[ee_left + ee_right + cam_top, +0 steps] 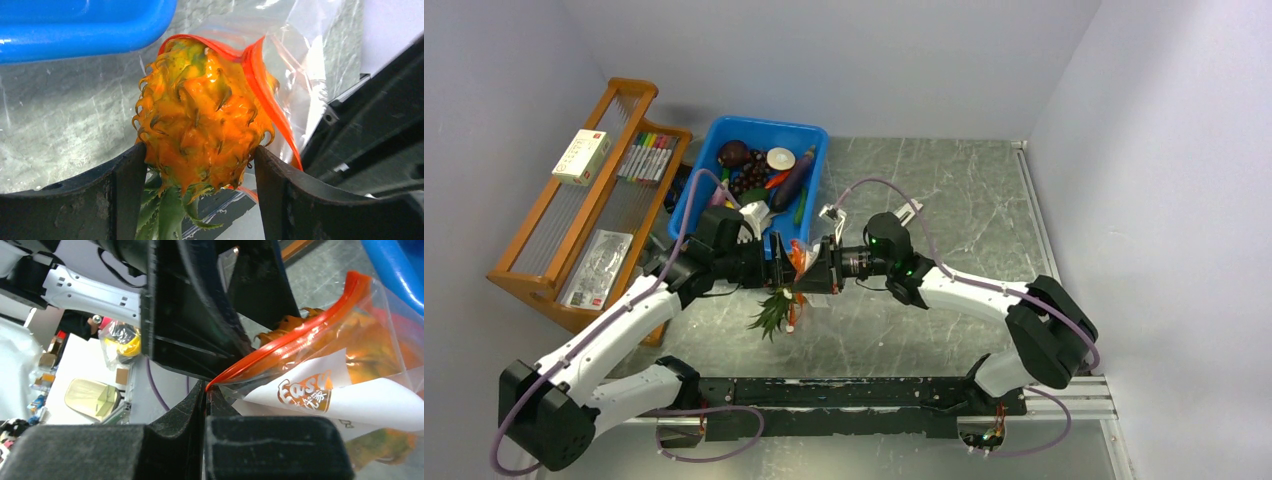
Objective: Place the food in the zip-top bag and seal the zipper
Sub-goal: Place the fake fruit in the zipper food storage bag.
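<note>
My left gripper [200, 165] is shut on the orange pineapple [202, 105], its green leaves [772, 312] hanging down toward me. The pineapple's body sits partly inside the mouth of the clear zip-top bag [305, 60], whose red zipper [260, 75] wraps round its top. My right gripper [206, 390] is shut on the end of the red zipper [300, 337] and holds the bag [370, 400] up off the table. In the top view both grippers [786, 268] [814, 272] meet above the table's middle. More food, grapes [746, 178], eggplant [792, 180] and a white-faced round piece [780, 158], lies in the blue bin.
The blue bin [724, 135] stands just behind the grippers, its rim in the left wrist view [85, 30]. A wooden rack [534, 270] with marker pens [649, 155], a box and a packet stands at the left. Grey walls enclose the marbled table [964, 200].
</note>
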`<state>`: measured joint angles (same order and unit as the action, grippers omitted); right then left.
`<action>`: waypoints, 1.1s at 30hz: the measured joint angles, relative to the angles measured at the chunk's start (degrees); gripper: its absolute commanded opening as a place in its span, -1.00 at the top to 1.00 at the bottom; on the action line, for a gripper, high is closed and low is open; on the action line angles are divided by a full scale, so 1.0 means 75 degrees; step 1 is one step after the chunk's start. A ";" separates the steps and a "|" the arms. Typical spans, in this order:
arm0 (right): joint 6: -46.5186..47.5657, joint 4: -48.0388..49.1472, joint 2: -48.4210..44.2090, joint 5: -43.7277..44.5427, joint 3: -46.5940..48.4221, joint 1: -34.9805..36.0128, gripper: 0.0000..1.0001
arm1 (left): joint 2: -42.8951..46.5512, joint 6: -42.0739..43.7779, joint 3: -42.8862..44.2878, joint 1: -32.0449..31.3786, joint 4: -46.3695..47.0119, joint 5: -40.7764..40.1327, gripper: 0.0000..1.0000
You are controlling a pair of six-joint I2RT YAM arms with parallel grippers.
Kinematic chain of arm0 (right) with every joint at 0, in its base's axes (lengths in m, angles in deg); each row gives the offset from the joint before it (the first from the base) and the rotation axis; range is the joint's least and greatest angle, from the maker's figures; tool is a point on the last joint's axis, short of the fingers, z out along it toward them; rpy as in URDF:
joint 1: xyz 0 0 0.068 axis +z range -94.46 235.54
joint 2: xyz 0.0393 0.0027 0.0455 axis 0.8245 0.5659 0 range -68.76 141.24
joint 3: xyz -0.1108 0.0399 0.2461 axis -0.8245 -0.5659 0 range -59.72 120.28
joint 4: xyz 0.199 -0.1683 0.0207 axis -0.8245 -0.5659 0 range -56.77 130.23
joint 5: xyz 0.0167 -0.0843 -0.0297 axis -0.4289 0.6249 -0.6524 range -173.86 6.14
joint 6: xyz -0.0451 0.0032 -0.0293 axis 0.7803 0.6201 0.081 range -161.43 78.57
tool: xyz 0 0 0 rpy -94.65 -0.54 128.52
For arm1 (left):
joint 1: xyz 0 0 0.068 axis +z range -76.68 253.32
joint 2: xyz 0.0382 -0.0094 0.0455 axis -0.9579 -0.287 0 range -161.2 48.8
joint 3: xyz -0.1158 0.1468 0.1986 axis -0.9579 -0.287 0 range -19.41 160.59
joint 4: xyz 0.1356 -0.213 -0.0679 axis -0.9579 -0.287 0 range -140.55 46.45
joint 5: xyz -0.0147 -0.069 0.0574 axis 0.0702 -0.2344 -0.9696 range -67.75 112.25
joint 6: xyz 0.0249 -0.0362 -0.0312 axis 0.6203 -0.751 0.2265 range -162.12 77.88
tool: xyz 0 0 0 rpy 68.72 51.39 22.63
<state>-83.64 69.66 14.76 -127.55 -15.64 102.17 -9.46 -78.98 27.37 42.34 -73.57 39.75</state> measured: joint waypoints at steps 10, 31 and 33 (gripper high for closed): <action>-0.0551 0.1119 0.0015 -0.0562 -0.0254 -0.0023 1.00 | 0.0143 0.0102 0.0251 -0.0041 -0.0233 0.0449 -0.31; -0.2853 0.4838 0.0169 -0.1466 -0.0458 -0.0146 1.00 | 0.2553 -0.1341 -0.0160 -0.0041 0.0685 0.1492 -0.03; -0.2952 0.4954 0.0274 -0.1489 -0.0504 -0.0192 1.00 | 0.2378 -0.1317 -0.0160 -0.0041 0.0682 0.1501 -0.08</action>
<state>-105.78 106.82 16.82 -138.71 -19.42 100.72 8.37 -88.86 26.17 42.04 -68.45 51.01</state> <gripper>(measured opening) 0.007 0.516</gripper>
